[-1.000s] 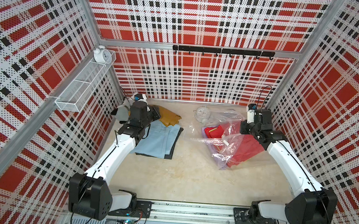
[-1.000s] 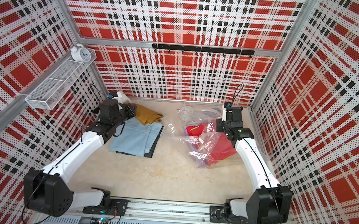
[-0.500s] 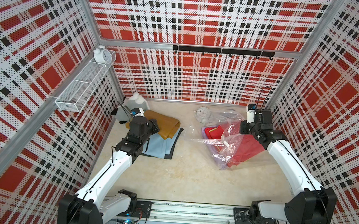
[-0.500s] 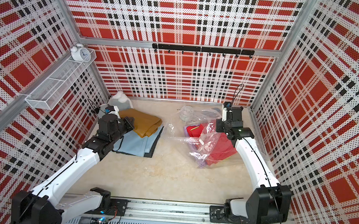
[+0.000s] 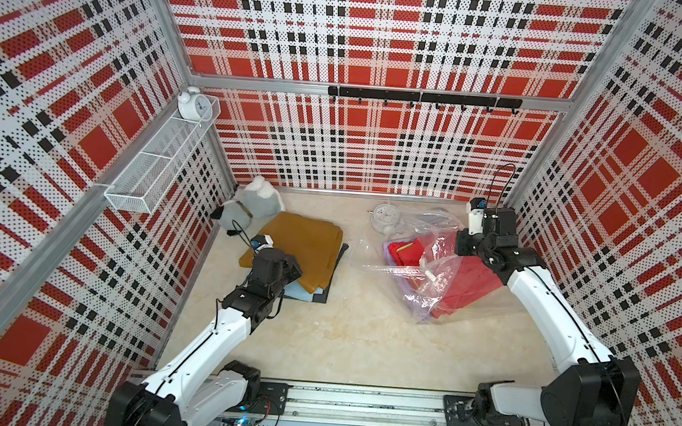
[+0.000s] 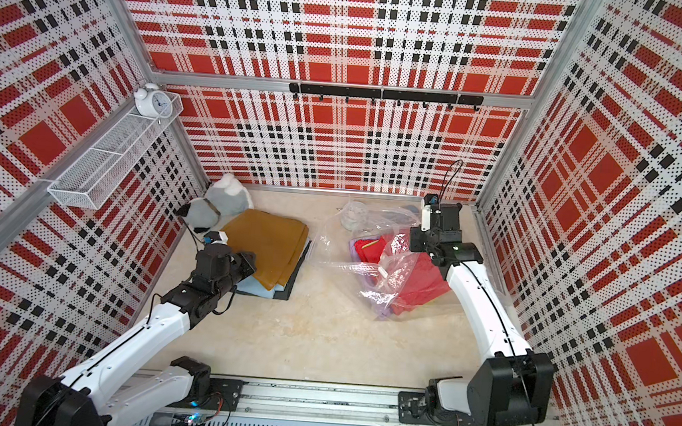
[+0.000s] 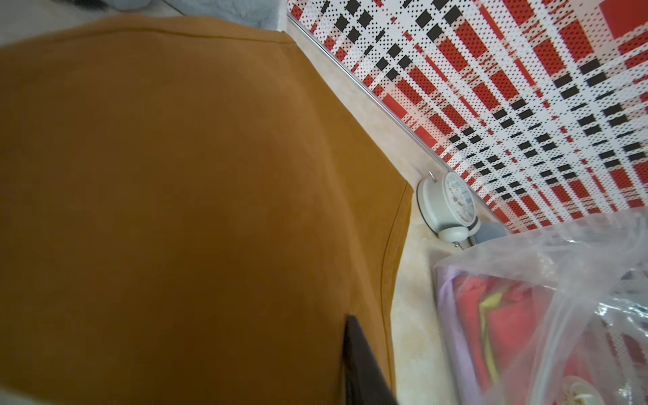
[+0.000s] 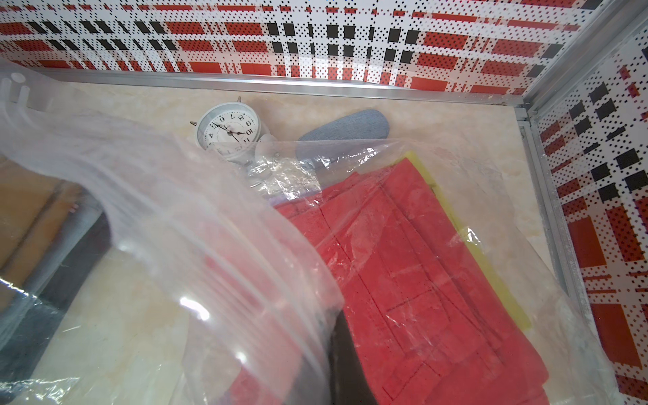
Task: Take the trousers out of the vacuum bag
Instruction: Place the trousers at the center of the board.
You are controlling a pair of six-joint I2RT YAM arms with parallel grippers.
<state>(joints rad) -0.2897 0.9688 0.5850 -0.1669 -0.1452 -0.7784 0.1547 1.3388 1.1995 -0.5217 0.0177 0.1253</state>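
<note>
In both top views the beige marble-look tabletop (image 5: 362, 340), walled by red plaid panels (image 5: 365, 37), lies open near and centre, with mustard-brown folded trousers (image 5: 303, 244) far left beneath the left gripper (image 5: 283, 267) and red trousers (image 6: 416, 286) inside the clear crinkly vacuum bag (image 6: 340, 259) far right; the left wrist view hides that gripper's spread; the right wrist view shows the right gripper (image 8: 343, 361) pinching bag film.

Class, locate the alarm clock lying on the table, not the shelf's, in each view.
In a top view: alarm clock by the back wall, beside the vacuum bag.
In a top view: clock, same spot.
Left wrist: clock between mustard trousers and bag.
Right wrist: clock just past the bag.
Shared landmark: red trousers inside the bag.
</note>
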